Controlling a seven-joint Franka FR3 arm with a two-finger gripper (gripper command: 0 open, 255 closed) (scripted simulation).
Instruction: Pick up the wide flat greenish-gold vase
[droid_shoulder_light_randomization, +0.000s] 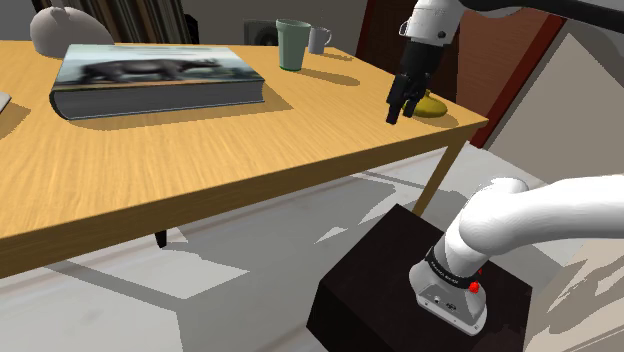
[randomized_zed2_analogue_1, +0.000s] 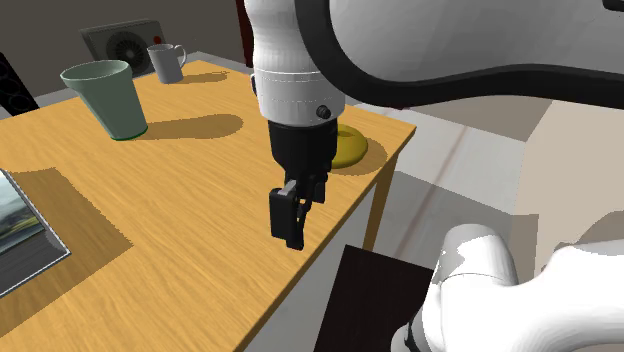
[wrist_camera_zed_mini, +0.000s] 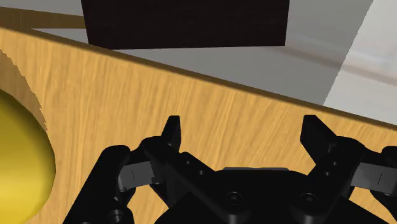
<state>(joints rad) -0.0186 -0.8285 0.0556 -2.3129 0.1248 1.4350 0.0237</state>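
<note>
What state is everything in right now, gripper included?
All-black two-finger gripper: open, holding nothing.
Wide flat greenish-gold vase: resting on the light wooden table, not held, beside the gripper.
Pale green tapered cup: upright.
Small white mug: upright.
Large hardcover book: closed, lying flat.

Home: wooden table (droid_shoulder_light_randomization: 200, 170), book (droid_shoulder_light_randomization: 155, 80), mug (droid_shoulder_light_randomization: 319, 39)
</note>
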